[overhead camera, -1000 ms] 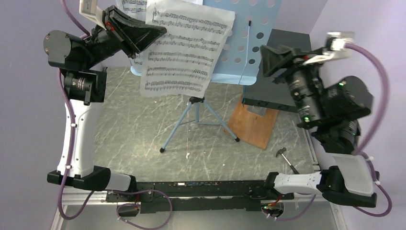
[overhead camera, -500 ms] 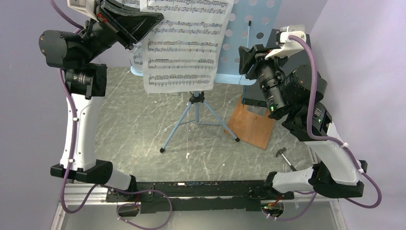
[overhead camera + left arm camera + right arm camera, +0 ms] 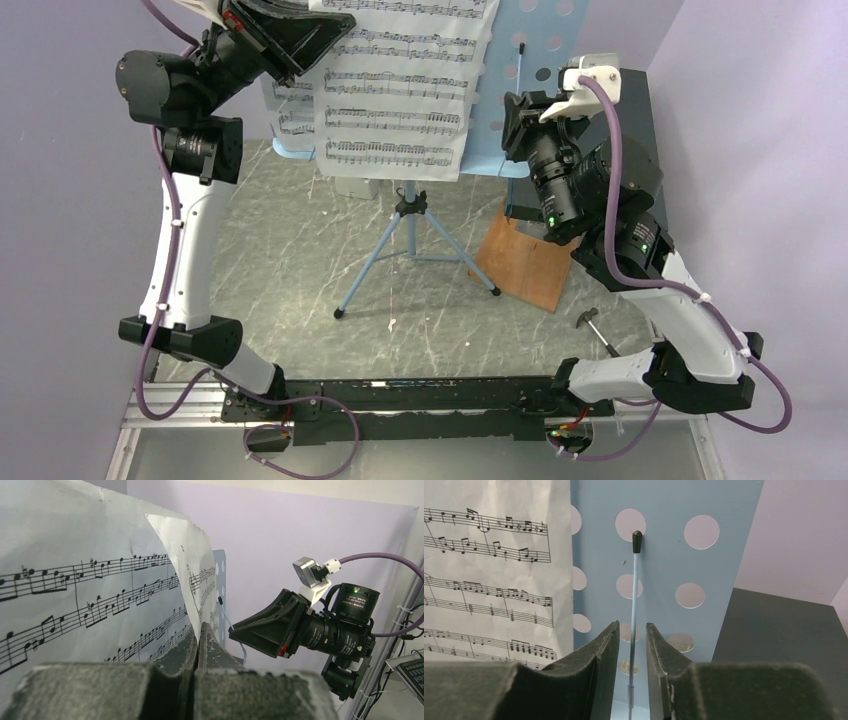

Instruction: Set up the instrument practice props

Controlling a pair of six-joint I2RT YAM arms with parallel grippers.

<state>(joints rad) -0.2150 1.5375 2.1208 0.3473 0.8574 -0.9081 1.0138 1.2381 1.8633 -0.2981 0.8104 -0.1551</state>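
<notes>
Right arm has swung in from the side to the music stand (image 3: 545,60); left arm has carried the page (image 3: 400,100) higher across the stand's face.

- Left gripper (image 3: 198,632) – jaws pinched tight on the page's edge.
- Right gripper (image 3: 632,630) – jaws narrow, straddling the stand's thin clip rod (image 3: 636,580), a sliver of gap on each side.

Step, by my reading: seating the page on the stand. Next the rod needs pulling clear so the page can slip beneath.

The page top and stand top are cut off. A pale grey shape (image 3: 357,188) under the page may be the metronome; I cannot tell.
</notes>
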